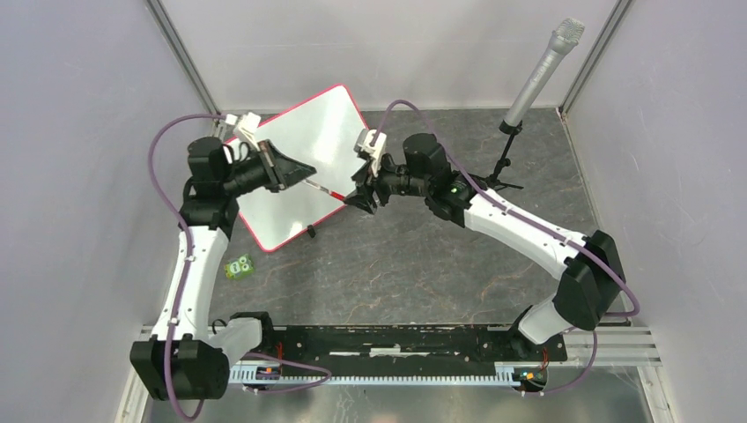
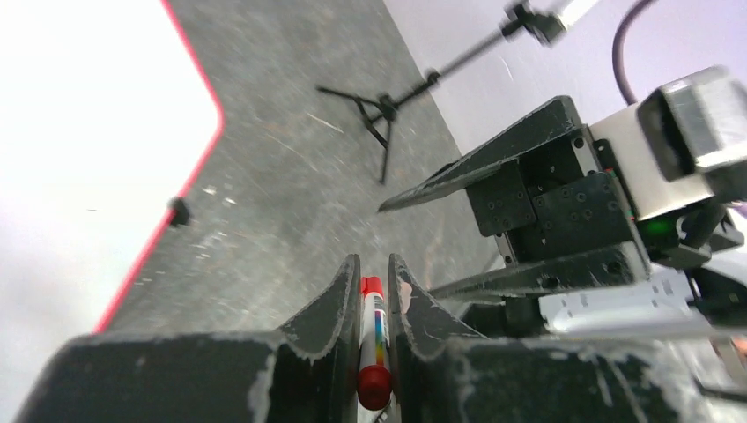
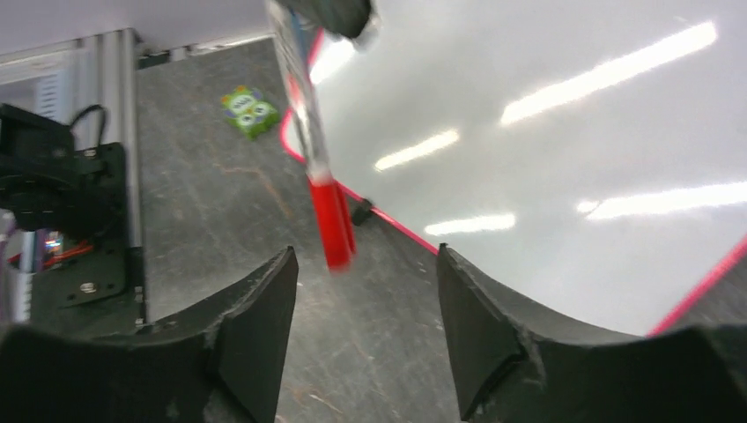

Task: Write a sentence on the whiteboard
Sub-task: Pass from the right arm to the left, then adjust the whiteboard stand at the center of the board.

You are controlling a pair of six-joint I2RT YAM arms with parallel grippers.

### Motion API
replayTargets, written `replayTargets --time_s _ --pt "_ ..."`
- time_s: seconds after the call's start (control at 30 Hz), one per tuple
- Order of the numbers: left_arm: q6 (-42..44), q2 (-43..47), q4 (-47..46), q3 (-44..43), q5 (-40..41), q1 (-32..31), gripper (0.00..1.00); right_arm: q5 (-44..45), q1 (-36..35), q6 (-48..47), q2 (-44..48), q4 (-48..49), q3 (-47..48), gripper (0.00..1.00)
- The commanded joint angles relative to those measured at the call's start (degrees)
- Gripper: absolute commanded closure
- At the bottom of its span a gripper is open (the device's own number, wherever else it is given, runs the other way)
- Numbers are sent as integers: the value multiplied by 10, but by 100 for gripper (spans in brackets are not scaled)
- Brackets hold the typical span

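Left jaws are clamping the light, probably slick red marker [image 2: 373, 339] at its barrel, right jaws hanging open near the stiff whiteboard [image 1: 308, 150].

Both arms are stretched over the table's [image 1: 396, 264] far half, wrists turned toward each other. The left gripper [image 1: 304, 174] is clamped on a marker [image 2: 373, 335]; the right gripper [image 3: 366, 256] is held with jaws apart.

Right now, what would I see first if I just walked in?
In the middle, the left gripper pinches a red marker, while the right gripper stands open by its red end. Just behind them lies a big whiteboard with no writing showing.
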State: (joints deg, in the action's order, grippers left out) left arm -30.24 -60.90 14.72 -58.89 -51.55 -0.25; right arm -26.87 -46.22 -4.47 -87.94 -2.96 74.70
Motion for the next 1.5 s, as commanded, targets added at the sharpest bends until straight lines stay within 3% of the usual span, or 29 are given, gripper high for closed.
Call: replayTargets --time_s 0.0,0.17,0.53,1.47 --pt "-6 18 -7 -28 11 67 98 15 47 0 0 55 -35 33" --pt "-2 28 9 -33 31 99 98 110 51 -36 -55 43 -33 34" --pt "-2 48 11 -32 46 126 98 191 38 -34 -215 39 37 43" --pt "-8 35 3 -25 39 131 98 216 26 18 -366 69 102 50"
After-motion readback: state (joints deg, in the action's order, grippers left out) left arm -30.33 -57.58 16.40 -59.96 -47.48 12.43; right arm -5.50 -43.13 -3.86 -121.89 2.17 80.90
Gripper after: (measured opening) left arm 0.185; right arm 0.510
